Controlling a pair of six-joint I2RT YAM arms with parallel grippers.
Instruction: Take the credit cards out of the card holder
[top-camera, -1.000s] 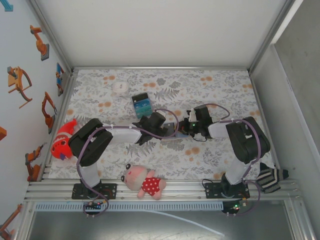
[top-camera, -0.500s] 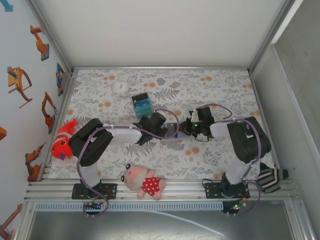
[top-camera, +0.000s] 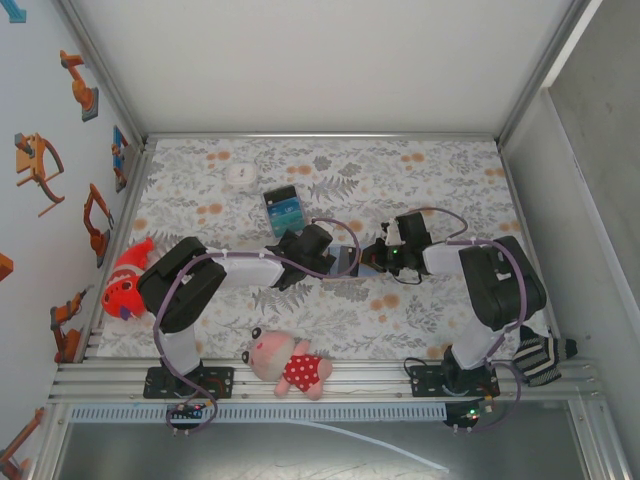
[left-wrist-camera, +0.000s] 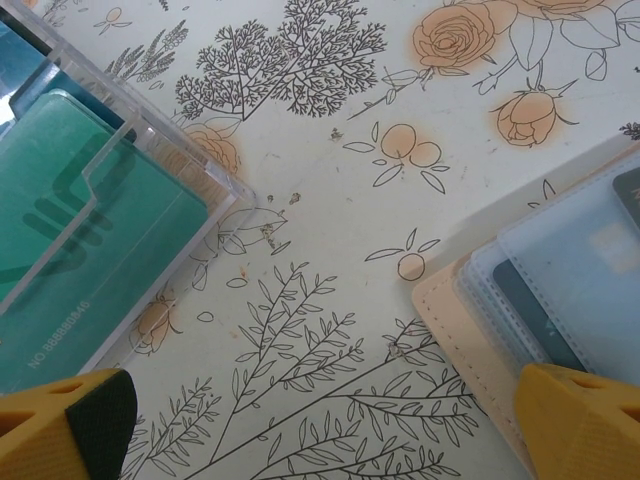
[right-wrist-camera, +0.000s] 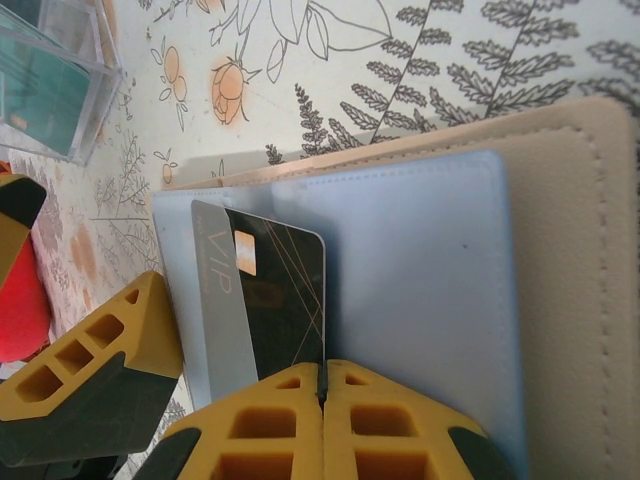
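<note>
From above, the card holder lies open on the flowered desk, between my two wrists. My left jaws come at it from the left and my right jaws from the right, both close against it. A clear box stands beyond the card holder and to its left. A plush pig lies well nearer than the card holder, by the desk's front rail.

Through my left wrist camera, the card holder shows its tan edge and stacked blue-grey sleeves, with cards inside them. My left jaws are spread wide and grasp nothing. One yellow tip sits at the holder's near corner; I cannot tell whether it touches. The clear box, holding a teal card, stands well apart from the holder across bare desk.

Through my right wrist camera, my right jaws are clenched on the edge of a black card with gold lines and a chip. The black card lies over the card holder's blue-grey inner face, one strip of it looking grey under a sleeve.
</note>
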